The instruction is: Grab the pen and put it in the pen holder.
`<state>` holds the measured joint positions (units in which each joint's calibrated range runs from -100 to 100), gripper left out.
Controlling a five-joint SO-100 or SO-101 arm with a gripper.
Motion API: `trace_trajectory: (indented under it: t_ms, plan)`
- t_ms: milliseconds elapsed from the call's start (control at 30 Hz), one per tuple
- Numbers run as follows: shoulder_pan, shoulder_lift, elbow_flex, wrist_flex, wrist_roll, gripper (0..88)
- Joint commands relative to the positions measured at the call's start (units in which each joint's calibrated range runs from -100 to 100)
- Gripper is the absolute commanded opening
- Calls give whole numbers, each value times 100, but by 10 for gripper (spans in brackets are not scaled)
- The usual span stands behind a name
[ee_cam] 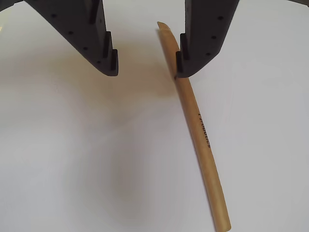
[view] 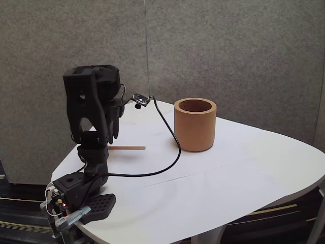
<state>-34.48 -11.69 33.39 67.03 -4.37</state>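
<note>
So the arm is folded up near the left end of the white tabletop (view: 244,178) in the fixed view, with its hand (view: 112,133) pointing down at the surface. The wrist view makes it clear the hand (ee_cam: 146,68) is partly open, nothing in it, two dark fingers (ee_cam: 99,43) coming in from the top edge with a small gap between them. The pen (ee_cam: 200,130) is lying flat on the tabletop (ee_cam: 72,154), a light wooden stick running from near the top middle down to the bottom right of that view, with some small dark lettering on it that I can't read. Its upper end sits right by the tip of the right-hand finger, which partly covers it; can't tell if they actually touch. In the fixed view the pen (view: 129,147) pokes out to the right from behind the arm. The pen holder (view: 195,127) is that chunky orange-tan cup standing upright further right, well apart from the pen. A black cable (view: 170,152) loops across the tabletop between them.
</note>
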Motion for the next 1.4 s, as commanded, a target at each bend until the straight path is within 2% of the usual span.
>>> trace_trajectory:
  t_ms: [0, 267, 733, 933, 1067, 1367]
  plan:
    - [37, 66, -298, 34, -13, 163]
    - [30, 831, -939, 602, -13, 163]
    - [30, 1311, -1065, 559, 34, 163]
    - [103, 1295, -1363, -517, 34, 169]
    - [88, 1303, -1363, -653, 19, 171]
    - [96, 1303, -1264, -390, -8, 340]
